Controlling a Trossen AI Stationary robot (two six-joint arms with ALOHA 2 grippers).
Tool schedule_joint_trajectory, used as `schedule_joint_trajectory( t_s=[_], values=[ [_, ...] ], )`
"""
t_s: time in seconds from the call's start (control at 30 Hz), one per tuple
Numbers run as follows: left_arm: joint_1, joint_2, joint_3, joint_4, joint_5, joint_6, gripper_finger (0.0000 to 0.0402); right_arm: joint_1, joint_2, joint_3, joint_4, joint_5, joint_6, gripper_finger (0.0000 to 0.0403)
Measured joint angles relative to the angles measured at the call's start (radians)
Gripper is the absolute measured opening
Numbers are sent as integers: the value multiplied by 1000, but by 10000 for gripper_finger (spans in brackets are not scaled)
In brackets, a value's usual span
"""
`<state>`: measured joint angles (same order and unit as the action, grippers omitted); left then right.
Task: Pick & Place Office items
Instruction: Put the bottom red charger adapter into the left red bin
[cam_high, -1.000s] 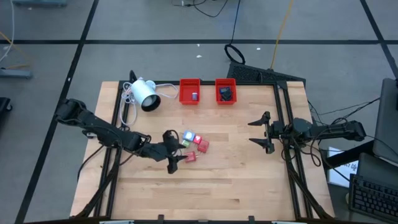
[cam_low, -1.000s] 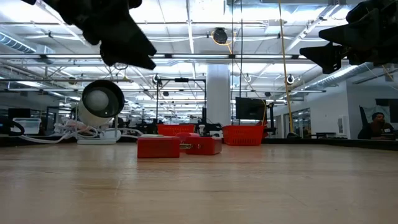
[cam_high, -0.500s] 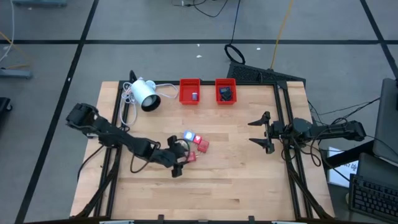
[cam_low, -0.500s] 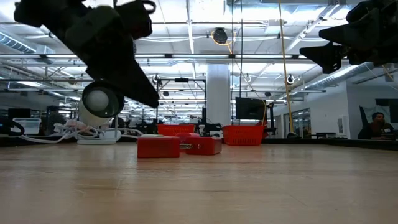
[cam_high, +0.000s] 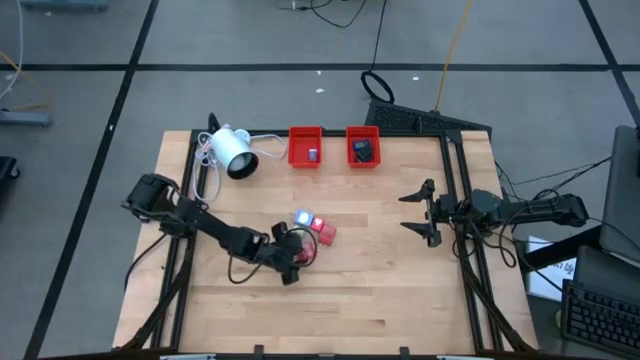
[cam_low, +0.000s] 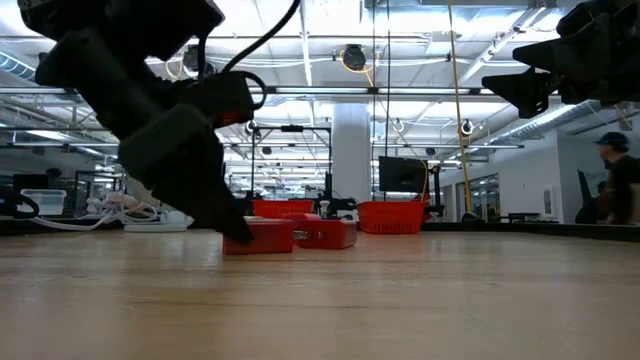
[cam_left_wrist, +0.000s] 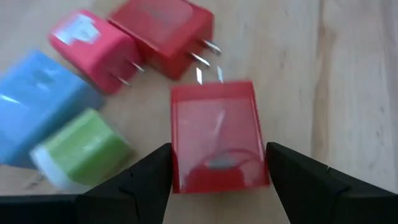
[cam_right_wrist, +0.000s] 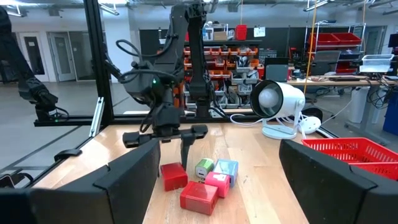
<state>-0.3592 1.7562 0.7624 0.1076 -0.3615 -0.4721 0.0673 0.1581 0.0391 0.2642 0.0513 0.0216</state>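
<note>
Left gripper (cam_left_wrist: 217, 177) going around a red plug block (cam_left_wrist: 217, 140)
Its fingers are sitting open on both sides of the block, which is lying on the table (cam_high: 380, 290) beside the other blocks.

From above, the left arm's gripper (cam_high: 291, 262) covers the nearest red block (cam_left_wrist: 217, 134); items inside both red trays (cam_high: 305, 147) are too small to tell.

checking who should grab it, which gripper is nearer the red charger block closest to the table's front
Left. The left gripper is down at the red charger block, jaws open on either side of it. The right gripper hovers far off by the table's right edge.
</note>
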Motion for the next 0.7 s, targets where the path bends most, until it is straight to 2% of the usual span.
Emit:
schedule_joint_trajectory(
  t_s=[0.1,0.7],
  values=[
    [0,8,0,-2,25,17,258,0,0,0,0,0,0,320],
    [1,6,0,25,-3,-7,257,0,0,0,0,0,0,320]
  ],
)
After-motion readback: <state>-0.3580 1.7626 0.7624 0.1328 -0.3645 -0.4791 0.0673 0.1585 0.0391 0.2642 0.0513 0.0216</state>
